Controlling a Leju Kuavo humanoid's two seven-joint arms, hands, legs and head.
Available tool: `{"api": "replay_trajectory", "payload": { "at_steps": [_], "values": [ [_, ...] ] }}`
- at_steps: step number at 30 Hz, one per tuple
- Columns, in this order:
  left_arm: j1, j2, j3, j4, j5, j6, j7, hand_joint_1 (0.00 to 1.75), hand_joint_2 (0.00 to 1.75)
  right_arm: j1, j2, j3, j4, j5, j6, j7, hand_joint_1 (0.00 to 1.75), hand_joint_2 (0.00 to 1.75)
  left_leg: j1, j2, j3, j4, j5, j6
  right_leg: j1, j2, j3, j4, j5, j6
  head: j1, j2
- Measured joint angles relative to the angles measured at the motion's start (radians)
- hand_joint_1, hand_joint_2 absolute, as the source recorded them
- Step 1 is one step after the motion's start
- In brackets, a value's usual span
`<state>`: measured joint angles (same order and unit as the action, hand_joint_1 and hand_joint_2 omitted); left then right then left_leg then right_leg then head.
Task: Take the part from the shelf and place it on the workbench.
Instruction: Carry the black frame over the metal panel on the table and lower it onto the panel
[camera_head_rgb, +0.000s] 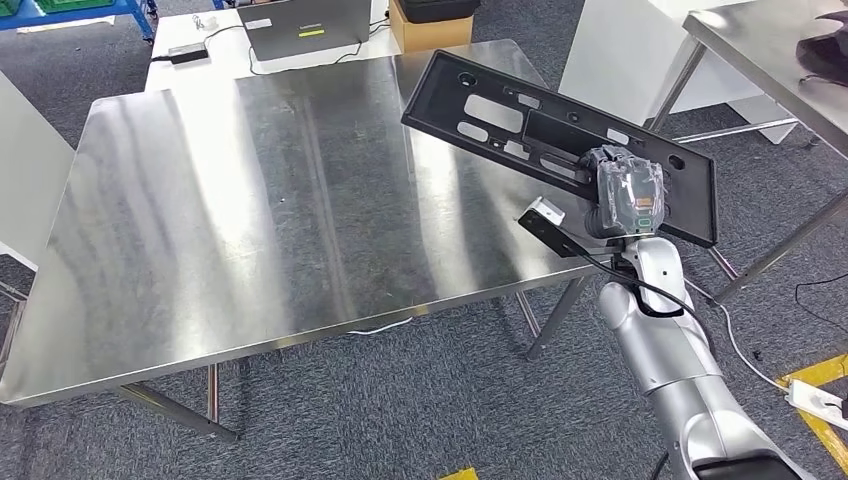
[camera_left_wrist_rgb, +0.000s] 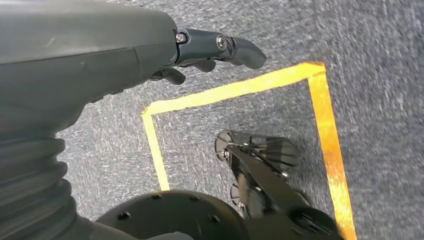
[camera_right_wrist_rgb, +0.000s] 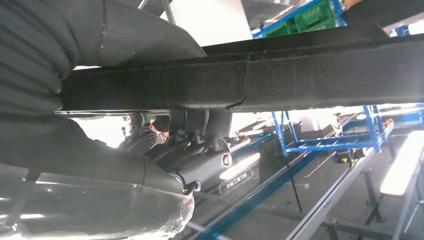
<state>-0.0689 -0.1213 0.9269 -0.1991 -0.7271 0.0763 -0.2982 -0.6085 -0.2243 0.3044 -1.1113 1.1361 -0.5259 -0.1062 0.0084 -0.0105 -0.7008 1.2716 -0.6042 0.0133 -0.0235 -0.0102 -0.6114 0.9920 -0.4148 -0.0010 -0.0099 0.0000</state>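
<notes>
Steel workbench (camera_head_rgb: 250, 230) on grey carpet. Right hand (camera_head_rgb: 628, 195) grips the black part (camera_head_rgb: 520, 115) mid-edge, fingers clamped: rigid, light, long, liable to tip. Left hand (camera_left_wrist_rgb: 220, 47) hangs with fingers loosely apart, holding nothing.

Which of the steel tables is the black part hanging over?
The big steel workbench in front, with a laptop behind it. The part, gripped by the right robot hand, overhangs its right corner; the other table stands apart.

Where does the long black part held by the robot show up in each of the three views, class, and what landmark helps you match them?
Head view: black part, right of centre, tilted over the steel workbench's right edge.
Left wrist view: not in it.
Right wrist view: the part's edge as a dark band across the picture.
Shared landmark: the right hand gripping it, fingers beneath.
</notes>
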Motion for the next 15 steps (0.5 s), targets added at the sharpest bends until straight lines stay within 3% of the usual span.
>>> {"api": "replay_trajectory", "payload": {
  "at_steps": [1,2,5,7,10,12,15],
  "values": [
    [0.001,0.0,0.003,0.0,0.0,0.003,0.001,0.0,1.75,0.0,0.003,0.0,0.003,0.003,-0.001,-0.001,1.75,1.75,0.006,0.003,-0.017,0.017,0.006,-0.006,-0.001,-0.004,0.002,0.0,-0.002,0.001,0.0,0.0],
    [0.001,0.0,0.006,0.0,0.0,0.004,0.002,0.0,1.75,0.0,0.006,0.0,0.007,0.006,-0.001,-0.002,1.75,1.75,0.011,0.008,-0.012,-0.009,0.035,-0.011,-0.003,-0.008,0.004,0.0,-0.004,0.003,0.0,0.0],
    [-0.001,0.0,0.014,0.0,0.0,0.007,0.003,0.0,1.75,-0.004,0.015,0.001,0.017,0.012,-0.002,-0.004,1.75,1.75,0.016,0.041,0.07,-0.198,0.138,-0.015,-0.004,-0.02,0.016,0.002,-0.014,0.019,-0.002,0.0],
    [-0.003,0.0,0.017,0.0,0.001,0.008,0.003,0.0,1.75,-0.01,0.017,0.001,0.022,0.014,-0.004,-0.004,1.75,1.75,0.009,0.048,0.094,-0.251,0.151,-0.003,0.002,-0.03,0.022,0.002,-0.019,0.032,0.001,0.0],
    [-0.002,0.0,0.019,0.0,0.002,0.008,0.004,0.0,1.75,-0.022,0.021,0.003,0.032,0.043,-0.013,0.004,1.75,1.75,-0.001,0.025,0.097,-0.259,0.156,0.023,0.005,-0.041,0.024,0.006,-0.027,0.053,0.003,0.0],
    [-0.002,-0.001,0.019,0.0,0.002,0.008,0.005,0.0,1.75,-0.029,0.022,0.005,0.042,0.076,-0.03,0.018,1.75,1.75,0.0,0.013,0.104,-0.266,0.161,0.041,0.002,-0.025,-0.007,0.072,-0.062,0.052,0.005,0.0],
    [-0.003,-0.002,0.019,0.0,0.002,0.008,0.005,0.0,1.75,-0.031,0.02,0.008,0.062,0.099,-0.044,0.029,1.75,1.75,0.0,-0.011,0.105,-0.266,0.16,0.053,0.0,0.0,-0.11,0.275,-0.133,0.046,0.01,0.0]
  ]
}}
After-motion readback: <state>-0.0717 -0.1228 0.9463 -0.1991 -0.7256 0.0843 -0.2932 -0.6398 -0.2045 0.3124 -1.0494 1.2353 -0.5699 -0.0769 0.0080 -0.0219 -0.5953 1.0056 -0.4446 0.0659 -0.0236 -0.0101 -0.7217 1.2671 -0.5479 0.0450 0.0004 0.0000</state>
